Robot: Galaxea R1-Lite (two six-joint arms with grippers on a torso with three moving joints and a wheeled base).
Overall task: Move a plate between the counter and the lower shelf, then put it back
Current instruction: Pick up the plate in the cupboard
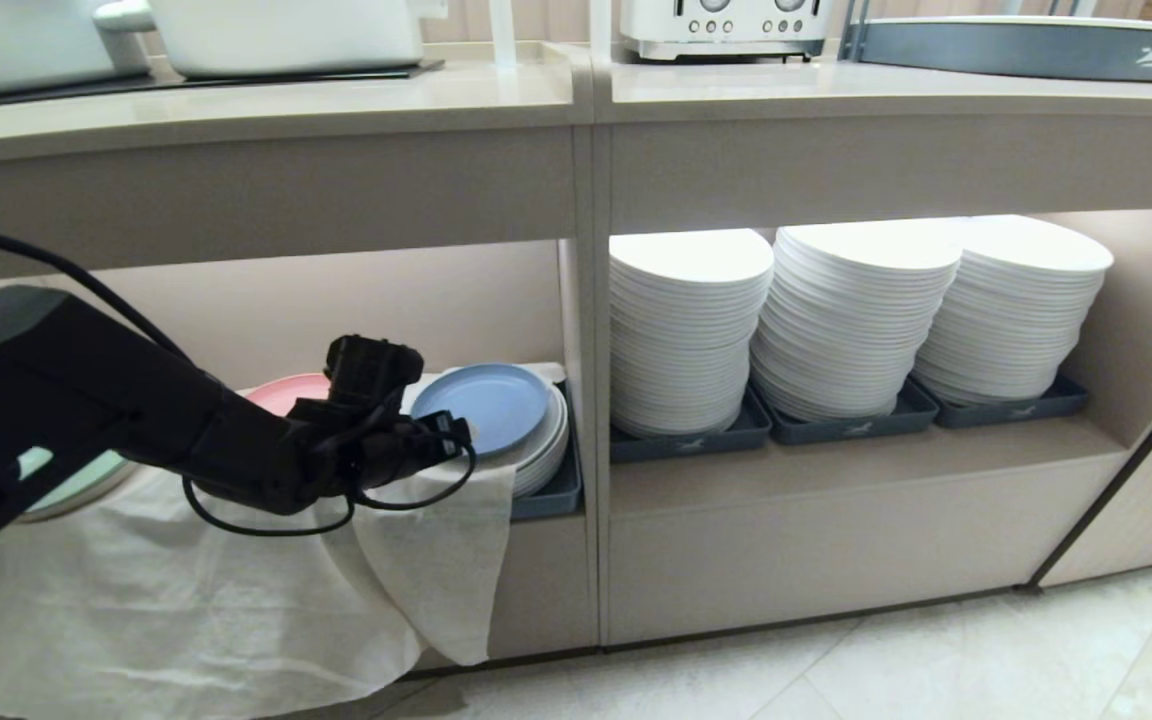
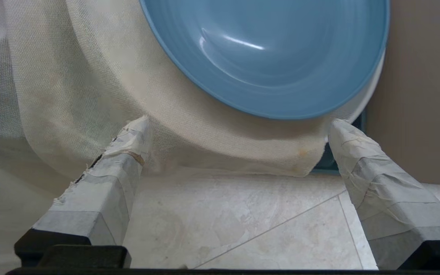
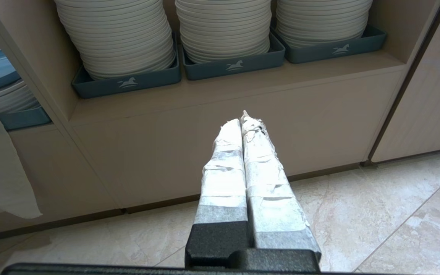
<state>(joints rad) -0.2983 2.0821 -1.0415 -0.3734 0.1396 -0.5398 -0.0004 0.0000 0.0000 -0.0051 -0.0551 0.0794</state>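
The light-blue plate (image 1: 484, 403) lies on a low stack of white plates in a grey tray (image 1: 551, 496), at the right end of the lower shelf (image 1: 386, 300). A white cloth (image 1: 236, 590) hangs over the shelf's front edge. My left gripper (image 1: 450, 433) sits just in front of the plate's near rim. In the left wrist view the left gripper (image 2: 239, 128) is open with nothing between its fingers, and the plate (image 2: 273, 57) lies just beyond the tips, apart from them. The counter (image 1: 266, 105) runs above. My right gripper (image 3: 243, 121) is shut and empty, low before the cabinet base.
A pink plate (image 1: 281, 392) and a pale green plate (image 1: 76, 482) lie on the shelf left of the blue one, partly behind my arm. Three tall white plate stacks (image 1: 846, 320) fill the right compartment. A toaster (image 1: 721, 25) and white tubs (image 1: 286, 35) stand on the counter.
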